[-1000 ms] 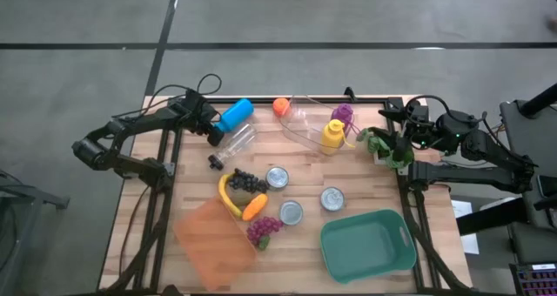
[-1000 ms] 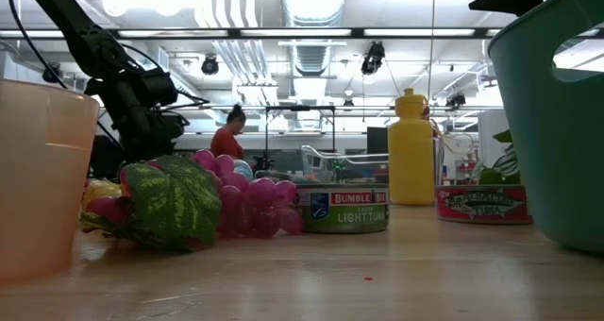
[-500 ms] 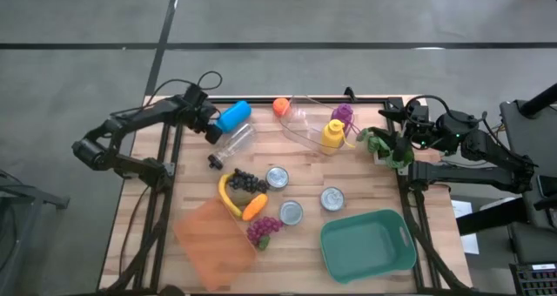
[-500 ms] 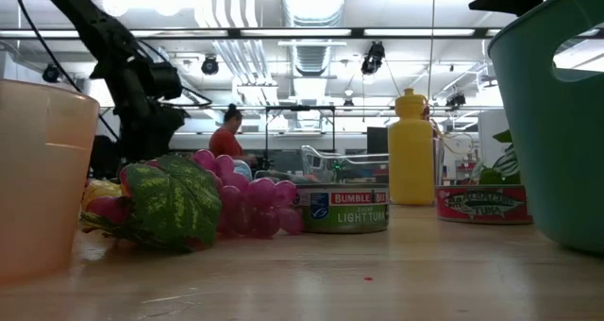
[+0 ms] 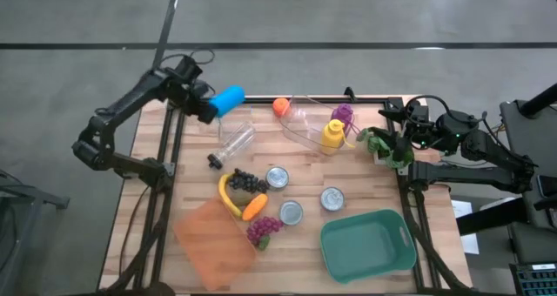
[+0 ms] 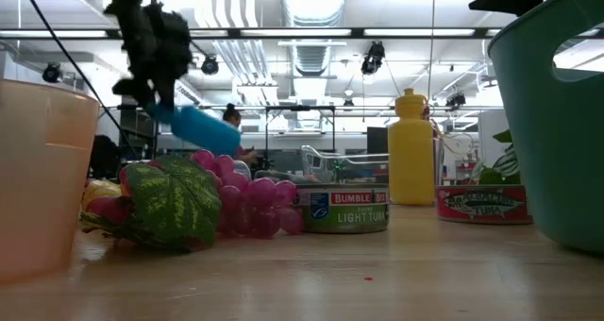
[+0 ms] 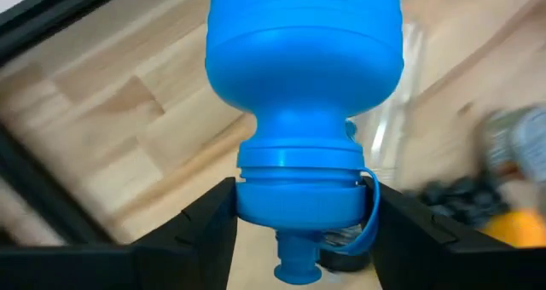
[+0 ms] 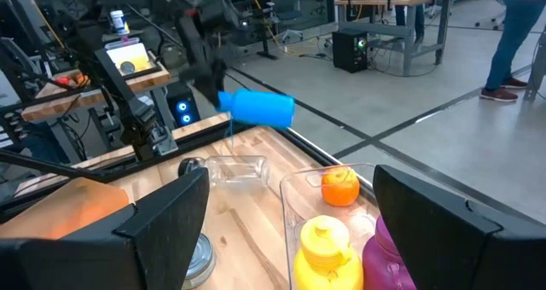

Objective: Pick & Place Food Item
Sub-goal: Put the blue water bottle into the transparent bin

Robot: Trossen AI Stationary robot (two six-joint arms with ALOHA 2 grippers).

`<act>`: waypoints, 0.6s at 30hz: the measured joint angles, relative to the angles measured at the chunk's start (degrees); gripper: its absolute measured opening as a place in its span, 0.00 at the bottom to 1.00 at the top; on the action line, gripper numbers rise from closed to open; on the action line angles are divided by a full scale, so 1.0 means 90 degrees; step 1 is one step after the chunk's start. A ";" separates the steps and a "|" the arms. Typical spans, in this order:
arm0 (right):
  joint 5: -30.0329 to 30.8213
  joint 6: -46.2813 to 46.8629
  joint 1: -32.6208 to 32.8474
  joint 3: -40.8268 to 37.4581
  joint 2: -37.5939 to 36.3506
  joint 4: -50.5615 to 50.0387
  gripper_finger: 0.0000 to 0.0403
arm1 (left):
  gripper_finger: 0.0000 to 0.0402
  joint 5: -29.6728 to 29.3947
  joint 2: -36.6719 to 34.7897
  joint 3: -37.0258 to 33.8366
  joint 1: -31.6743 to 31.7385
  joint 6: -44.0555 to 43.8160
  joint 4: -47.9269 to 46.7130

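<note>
The wooden bench (image 5: 365,183) carries a spread of things. At its near right corner lies the green tub (image 5: 367,242), and at the near left an orange translucent bin (image 5: 214,241) lying tilted. Toward the far edge, a clear plastic container (image 5: 305,122) rests on its side with a yellow squeeze bottle (image 5: 332,136) at its mouth, a purple squeeze bottle (image 5: 343,113) just beyond that and an orange (image 5: 280,105) at its far end.

The left pincer (image 5: 203,107) is raised above the bench's far left corner, pinching the blue bottle (image 5: 230,99) by its cap end; in the left wrist view the two dark fingers (image 7: 205,217) press on either side of the neck, the bottle's body pointing away. Below it on the bench lies a clear bottle (image 5: 233,144) on its side.

The right pincer (image 5: 389,136) waits at the bench's right edge, its fingers spread and holding nothing, just beside leafy green produce (image 5: 389,151).

Mid-bench: a banana (image 5: 227,197), dark grapes (image 5: 248,182), a carrot (image 5: 254,207), red grapes (image 5: 263,231) and three tins (image 5: 278,177).
</note>
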 joint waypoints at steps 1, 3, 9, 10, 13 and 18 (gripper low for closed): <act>0.0000 0.0000 0.0000 0.0002 0.0000 0.0001 0.82 | 0.52 0.0002 0.0002 0.0250 0.0000 -0.0268 -0.0214; 0.0002 0.0000 0.0000 0.0000 -0.0001 0.0001 0.82 | 0.52 0.0110 0.0011 0.0694 0.0000 -0.0672 -0.0589; 0.0000 0.0000 0.0000 0.0002 0.0000 0.0000 0.82 | 0.52 0.1202 0.0181 0.1552 -0.0089 -0.1676 -0.1138; 0.0000 0.0000 0.0000 0.0002 -0.0002 0.0000 0.82 | 0.52 0.1400 0.0238 0.1630 -0.0115 -0.1840 -0.1142; 0.0001 0.0000 0.0000 0.0002 -0.0002 0.0001 0.82 | 0.52 0.1938 0.0481 0.1810 -0.0202 -0.2442 -0.1248; 0.0001 0.0000 0.0000 0.0002 0.0000 0.0001 0.82 | 0.52 0.3121 0.1306 0.2355 -0.0314 -0.2971 -0.2475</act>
